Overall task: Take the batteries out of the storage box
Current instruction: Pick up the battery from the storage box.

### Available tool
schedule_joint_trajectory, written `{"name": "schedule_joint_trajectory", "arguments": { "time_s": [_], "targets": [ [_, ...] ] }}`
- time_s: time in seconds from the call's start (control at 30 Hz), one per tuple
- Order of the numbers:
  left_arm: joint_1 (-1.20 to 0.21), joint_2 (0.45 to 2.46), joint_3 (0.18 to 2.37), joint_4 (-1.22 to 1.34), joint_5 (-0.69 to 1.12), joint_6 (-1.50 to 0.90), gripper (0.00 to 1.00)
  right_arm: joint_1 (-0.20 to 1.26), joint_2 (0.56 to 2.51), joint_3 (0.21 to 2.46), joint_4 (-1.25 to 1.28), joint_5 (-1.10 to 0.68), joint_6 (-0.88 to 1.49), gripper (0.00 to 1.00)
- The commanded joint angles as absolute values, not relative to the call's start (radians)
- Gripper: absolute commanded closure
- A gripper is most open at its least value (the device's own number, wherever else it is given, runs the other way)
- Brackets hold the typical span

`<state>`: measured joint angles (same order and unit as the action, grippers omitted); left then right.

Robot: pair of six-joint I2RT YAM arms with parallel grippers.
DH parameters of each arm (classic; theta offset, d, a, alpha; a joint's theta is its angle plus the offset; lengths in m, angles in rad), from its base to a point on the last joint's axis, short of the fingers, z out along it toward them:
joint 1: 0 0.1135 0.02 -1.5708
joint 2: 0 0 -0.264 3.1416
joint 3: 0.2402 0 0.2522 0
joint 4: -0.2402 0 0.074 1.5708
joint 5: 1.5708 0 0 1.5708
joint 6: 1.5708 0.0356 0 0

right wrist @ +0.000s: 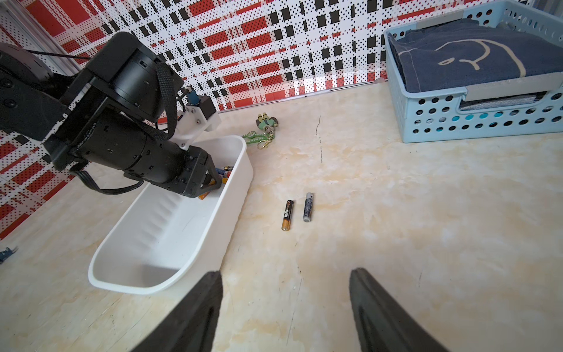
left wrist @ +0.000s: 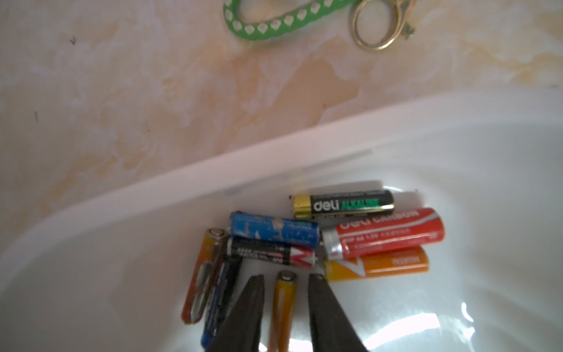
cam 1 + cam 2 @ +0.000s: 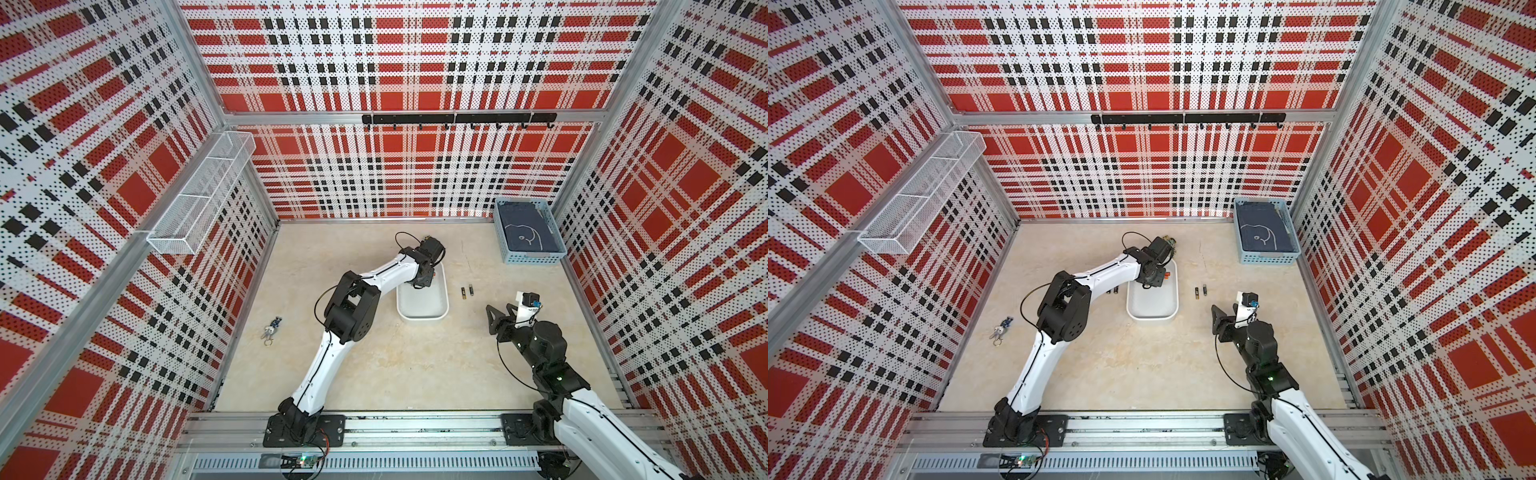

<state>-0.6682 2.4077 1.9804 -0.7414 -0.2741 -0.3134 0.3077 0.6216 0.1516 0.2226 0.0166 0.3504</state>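
Batteries (image 2: 274, 253) lie just ahead of your left gripper (image 2: 286, 278). Its jaws stand a little apart and straddle one slim yellow cell (image 2: 283, 304), with a gap showing on each side, so nothing is clamped. That cell's long axis runs along the fingers, with its metal cap pointing away from the wrist toward the heap, where most of the others lie crosswise to it. You'll find the heap at the 12 o'clock end of the storage box (image 3: 422, 313), whose own long axis runs 12 to 6 in both top views. At the box's 3 o'clock, two cells (image 3: 462, 293) lie on the table (image 3: 374, 365), side by side but not touching, axes 12 to 6. Your right gripper (image 1: 285, 271) hangs at about 4 o'clock of the box, jaws wide and empty.
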Motion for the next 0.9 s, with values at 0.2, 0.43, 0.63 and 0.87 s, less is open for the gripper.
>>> {"name": "schedule_joint_trajectory", "arguments": {
  "time_s": [0.2,0.43,0.63,0.87],
  "targets": [
    [-0.658,2.425,1.952,-0.756,-0.215,-0.308,0.88,0.315,0.62,0.15,0.24,0.028,0.354,0.27],
    [-0.658,2.385,1.974,-0.756,-0.213,-0.305,1.0,0.314,0.624,0.152,0.241,0.034,0.356,0.27],
    [-0.658,2.315,1.983,-0.759,-0.208,-0.318,1.0,0.316,0.626,0.152,0.242,0.035,0.357,0.27],
    [-0.638,2.2,1.946,-0.759,-0.214,-0.337,1.0,0.315,0.628,0.152,0.242,0.035,0.357,0.27]
  ]
}}
